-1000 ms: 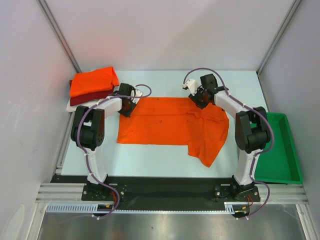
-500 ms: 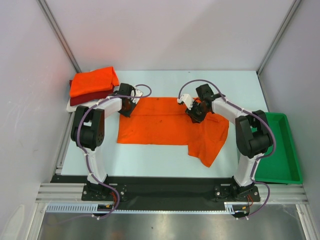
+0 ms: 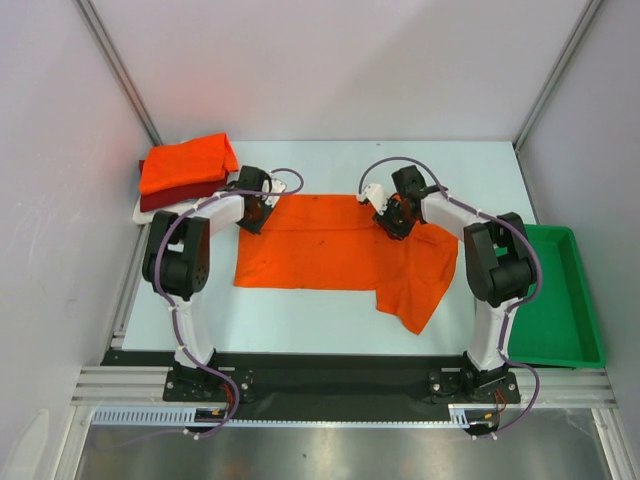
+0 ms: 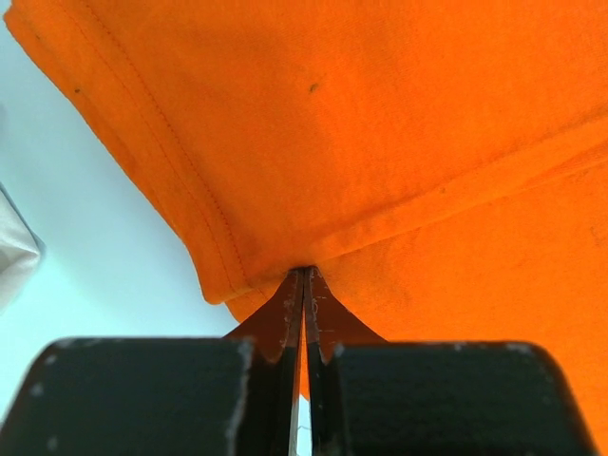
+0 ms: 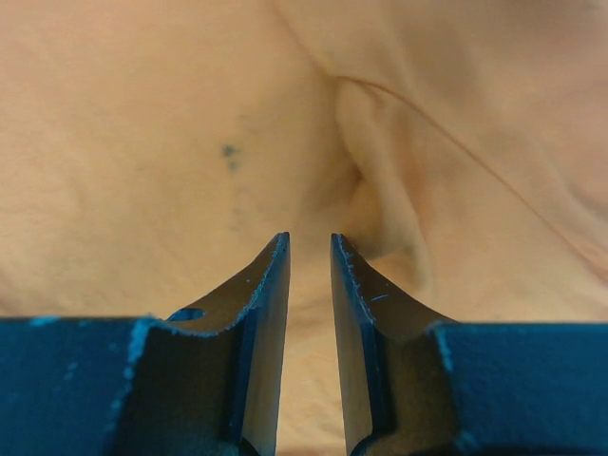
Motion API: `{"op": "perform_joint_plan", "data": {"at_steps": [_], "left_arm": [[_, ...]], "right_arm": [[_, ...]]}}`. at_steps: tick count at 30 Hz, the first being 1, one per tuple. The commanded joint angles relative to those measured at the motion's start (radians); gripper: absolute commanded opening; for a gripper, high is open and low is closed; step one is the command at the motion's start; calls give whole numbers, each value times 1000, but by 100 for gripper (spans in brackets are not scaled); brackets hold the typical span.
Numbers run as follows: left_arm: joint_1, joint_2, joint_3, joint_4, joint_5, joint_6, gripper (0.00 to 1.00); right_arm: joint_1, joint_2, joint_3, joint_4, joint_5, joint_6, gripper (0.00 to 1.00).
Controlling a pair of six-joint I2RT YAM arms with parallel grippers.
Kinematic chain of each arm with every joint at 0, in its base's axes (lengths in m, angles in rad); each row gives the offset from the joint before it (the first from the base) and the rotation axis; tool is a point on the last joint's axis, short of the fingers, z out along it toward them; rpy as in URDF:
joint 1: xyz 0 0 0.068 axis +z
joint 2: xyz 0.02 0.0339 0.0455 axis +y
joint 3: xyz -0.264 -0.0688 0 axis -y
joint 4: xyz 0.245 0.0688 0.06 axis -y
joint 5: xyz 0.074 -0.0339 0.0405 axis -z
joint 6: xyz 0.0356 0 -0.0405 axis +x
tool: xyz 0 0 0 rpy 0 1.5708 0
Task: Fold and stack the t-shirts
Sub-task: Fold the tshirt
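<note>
A bright orange t-shirt [image 3: 335, 250] lies spread on the table, with its right part rumpled and hanging toward the near side. My left gripper [image 3: 256, 213] is shut on the shirt's far left corner, and the hem [image 4: 237, 256] is pinched between its tips [image 4: 304, 277]. My right gripper [image 3: 394, 218] is low over the shirt's far right part. Its jaws [image 5: 310, 242] stand a narrow gap apart over the wrinkled cloth [image 5: 380, 199], with nothing pinched. A folded orange shirt [image 3: 186, 163] lies on a dark red one [image 3: 180, 195] and a white one [image 3: 150, 211] at the far left.
A green plastic tray [image 3: 565, 300] stands at the right edge of the table. The folded stack sits close beside my left arm's wrist. Grey walls enclose the table on three sides.
My right gripper moved from the shirt's far edge toward the near left, over the cloth, then slightly back. My left gripper and the shirt's left corner have not moved.
</note>
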Motion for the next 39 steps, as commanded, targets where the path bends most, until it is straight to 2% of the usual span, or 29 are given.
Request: {"op": "perform_joint_plan", "data": {"at_steps": [1, 23, 26, 31, 39], "left_arm": [[-4, 29, 38, 7, 2, 0, 3], [-6, 31, 35, 8, 7, -1, 2], [-6, 26, 32, 7, 6, -1, 2], [-6, 23, 26, 10, 2, 0, 2], [-6, 15, 21, 14, 1, 2, 2]], "right_arm": [[-21, 1, 50, 40, 35, -6, 29], [-7, 40, 58, 66, 55, -7, 29], [-8, 53, 56, 71, 60, -13, 21], [-7, 36, 63, 67, 52, -12, 1], [7, -74, 40, -7, -16, 0, 0]]}}
